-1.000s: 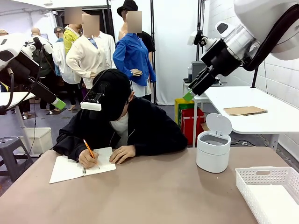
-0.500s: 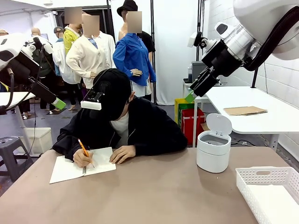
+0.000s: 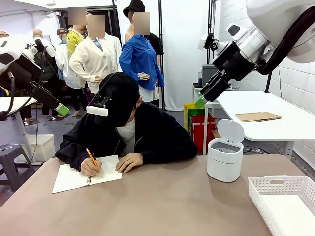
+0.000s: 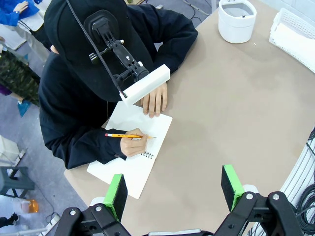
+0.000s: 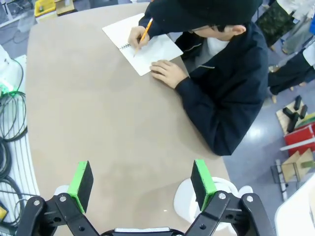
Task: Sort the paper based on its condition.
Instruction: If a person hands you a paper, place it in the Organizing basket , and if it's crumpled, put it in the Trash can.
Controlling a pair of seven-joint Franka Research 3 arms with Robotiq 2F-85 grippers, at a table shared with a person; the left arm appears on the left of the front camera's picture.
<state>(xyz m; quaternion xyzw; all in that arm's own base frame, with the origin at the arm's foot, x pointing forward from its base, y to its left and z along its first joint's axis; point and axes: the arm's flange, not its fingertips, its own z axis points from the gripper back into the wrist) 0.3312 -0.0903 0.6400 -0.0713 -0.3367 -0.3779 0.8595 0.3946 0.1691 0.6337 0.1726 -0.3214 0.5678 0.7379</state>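
The left claw (image 4: pixel 174 192) hangs high above the worktop (image 4: pixel 231 113) with its green pads spread wide and nothing between them; in the front view it sits at the upper left of the frame (image 3: pixel 61 109), well off the surface. The right claw (image 5: pixel 141 183) is likewise released and empty, raised at the upper right of the front view (image 3: pixel 198 102). No loose paper lies apart on the worktop; the only white sheets seen outside the white basket are the pages of an open spiral-bound notebook (image 4: pixel 135 155) at the lower left of the left wrist view, just above that claw's left pad, and at the upper middle of the right wrist view (image 5: pixel 142 44), well apart from the right claw. A person in a black top leans over it, one hand (image 4: pixel 132 145) holding an orange pencil (image 4: pixel 125 135) on the page, the other hand (image 4: pixel 155 98) resting flat on the page's far edge. A small white bin (image 3: pixel 225 155) with its lid up stands at the right of the front view, and a white perforated basket (image 3: pixel 280 186) sits in the lower right corner.
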